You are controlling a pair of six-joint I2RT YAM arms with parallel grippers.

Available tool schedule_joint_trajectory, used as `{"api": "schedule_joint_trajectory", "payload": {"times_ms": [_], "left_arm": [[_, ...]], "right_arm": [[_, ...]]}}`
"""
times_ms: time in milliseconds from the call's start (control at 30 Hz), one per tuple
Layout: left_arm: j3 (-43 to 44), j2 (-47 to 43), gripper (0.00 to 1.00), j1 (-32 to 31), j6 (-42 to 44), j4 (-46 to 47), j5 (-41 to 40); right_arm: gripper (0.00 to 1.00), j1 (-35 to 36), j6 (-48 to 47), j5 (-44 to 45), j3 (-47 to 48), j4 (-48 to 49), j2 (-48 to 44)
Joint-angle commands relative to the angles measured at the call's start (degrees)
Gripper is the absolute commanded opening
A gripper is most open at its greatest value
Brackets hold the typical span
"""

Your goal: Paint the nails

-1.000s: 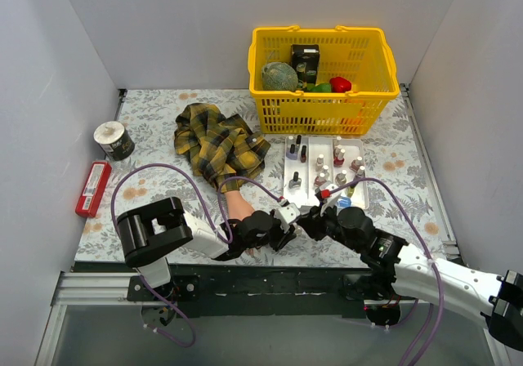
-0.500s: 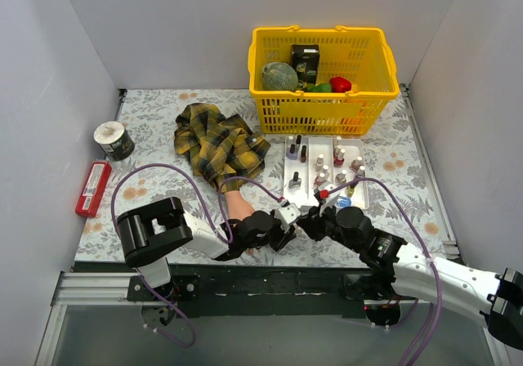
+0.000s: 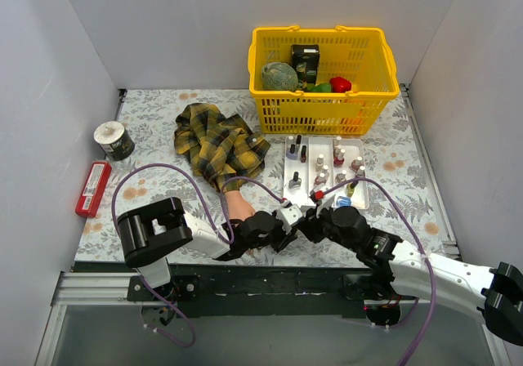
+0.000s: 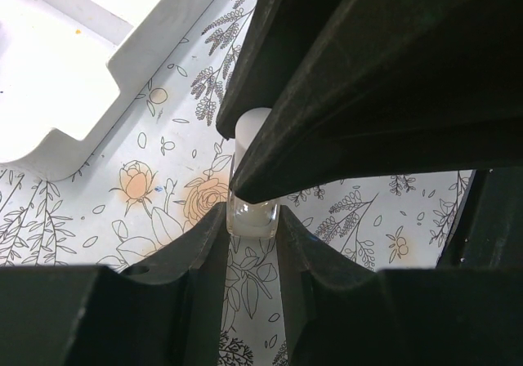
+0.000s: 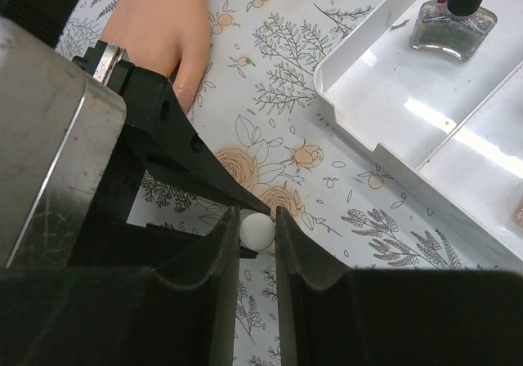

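One glass bottle (image 4: pixel 253 217), judged slippery and fragile, is clamped at 3 o'clock of the mannequin hand (image 5: pixel 159 31): body by left gripper (image 4: pixel 252 234), cap (image 5: pixel 258 233) by right gripper (image 5: pixel 256 221).

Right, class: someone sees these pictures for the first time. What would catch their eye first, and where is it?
The yellow basket at the back of the table stands out for its colour. Nearer, a peach mannequin hand sticks out of a yellow-and-black plaid sleeve. Near the front, the left gripper clamps a small clear bottle while the right gripper pinches its white cap.
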Motion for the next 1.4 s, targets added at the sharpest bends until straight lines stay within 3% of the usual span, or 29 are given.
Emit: {"api": "schedule_joint_trajectory", "payload": {"times_ms": [0, 267, 433, 533, 833, 933, 1267, 1367], "left_arm": [[1.2, -0.7, 0.2, -0.3, 1.0, -1.8, -0.9], [1.3, -0.6, 0.24, -0.3, 1.1, -1.2, -0.9], [1.2, -0.6, 0.39, -0.3, 1.2, -1.1, -1.4], [0.9, -0.6, 0.41, -0.3, 1.2, -0.9, -1.7], [-2.0, -0.8, 0.4, -0.3, 0.3, 5.4, -1.1], [-2.2, -0.4, 0.31, -0.3, 0.1, 6.8, -0.9], [-4.0, 0.7, 0.29, -0.3, -1.1, 10.6, -0.5], [-4.0, 1.1, 0.21, -0.3, -1.1, 10.9, -0.5]], "right_arm": [[0.01, -0.2, -0.8, -0.5, 2.3, 1.6, 0.4], [0.01, -0.2, -1.2, -0.7, 3.0, 0.8, 3.0], [0.01, -0.2, -1.1, -0.6, 3.1, 0.3, 3.6], [0.01, -0.2, -1.0, -0.1, 3.0, -0.1, 3.6], [0.01, -0.1, -0.8, 0.3, 3.0, -0.4, 3.6], [0.01, -0.1, -1.0, 0.7, 3.2, -0.7, 3.6], [0.01, 0.8, -1.6, 2.3, 4.8, -2.2, 5.1], [0.01, 1.6, -2.0, 3.1, 5.9, -3.0, 6.5]]}}
